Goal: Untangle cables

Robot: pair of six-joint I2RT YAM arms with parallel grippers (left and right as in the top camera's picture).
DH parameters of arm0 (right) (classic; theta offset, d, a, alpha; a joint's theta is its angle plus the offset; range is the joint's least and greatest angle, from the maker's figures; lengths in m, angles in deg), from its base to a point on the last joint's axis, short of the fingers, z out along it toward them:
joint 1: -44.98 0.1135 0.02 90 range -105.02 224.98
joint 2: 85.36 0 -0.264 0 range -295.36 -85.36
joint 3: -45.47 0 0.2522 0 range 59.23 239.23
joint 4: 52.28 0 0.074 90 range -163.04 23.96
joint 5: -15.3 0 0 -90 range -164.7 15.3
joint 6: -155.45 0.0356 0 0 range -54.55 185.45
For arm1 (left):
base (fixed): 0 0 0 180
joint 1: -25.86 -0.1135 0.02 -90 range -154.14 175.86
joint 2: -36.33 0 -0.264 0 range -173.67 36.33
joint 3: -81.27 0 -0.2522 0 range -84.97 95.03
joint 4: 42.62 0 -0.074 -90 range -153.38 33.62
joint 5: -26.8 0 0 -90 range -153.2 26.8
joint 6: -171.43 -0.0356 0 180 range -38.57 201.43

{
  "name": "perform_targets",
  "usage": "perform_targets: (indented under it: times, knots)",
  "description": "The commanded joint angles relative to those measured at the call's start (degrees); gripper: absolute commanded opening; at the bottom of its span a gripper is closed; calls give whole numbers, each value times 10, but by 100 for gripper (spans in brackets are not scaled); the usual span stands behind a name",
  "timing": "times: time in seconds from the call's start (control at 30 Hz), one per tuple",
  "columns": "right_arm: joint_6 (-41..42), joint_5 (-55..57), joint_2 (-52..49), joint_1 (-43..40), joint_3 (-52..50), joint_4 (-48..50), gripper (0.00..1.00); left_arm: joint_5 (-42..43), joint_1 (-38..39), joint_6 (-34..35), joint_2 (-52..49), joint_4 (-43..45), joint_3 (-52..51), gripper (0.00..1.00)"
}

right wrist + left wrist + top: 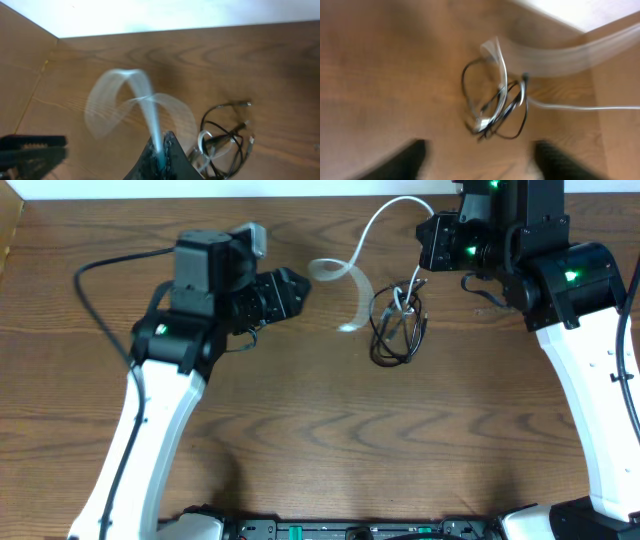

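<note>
Pinched between pressed-together fingers of right gripper (161, 150): thin white cord (358, 295), looping above brown wooden table (300, 430). Spread wide, fingers (410, 160) of left gripper (298, 288), near that loop. Tangled thin black cords (392, 340) on table, near right gripper.

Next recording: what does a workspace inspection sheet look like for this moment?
Surface: brown wooden table.
Job's things: white cable, blurred, arcs from the right gripper into the tangled bunch of black cables.
Clutter: nothing seen.
Grippers: left gripper open, holding nothing; right gripper shut on white cable.
Cables: thick black arm wire loops off the left arm.
Surroundings: white surface beyond the table's far edge.
</note>
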Motion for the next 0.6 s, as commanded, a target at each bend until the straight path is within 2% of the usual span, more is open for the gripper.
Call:
perform_targets:
  times: [0.0, 0.1, 0.3, 0.43, 0.57]
  knots:
    - [12, 16, -5, 3, 12, -13, 1, 8, 0, -20, -43, -22, 8, 93]
    - [14, 17, -15, 3, 12, -22, 1, 10, 1, -21, -79, -36, 8, 94]
    - [15, 17, -22, 3, 12, -26, 1, 128, 6, -106, -122, -29, 8, 92]
    - [14, 4, -22, 3, 12, -25, 1, 127, 30, -126, -147, -19, 8, 92]
    - [14, 4, -22, 3, 12, -32, 1, 127, 67, -127, -181, 26, 8, 92]
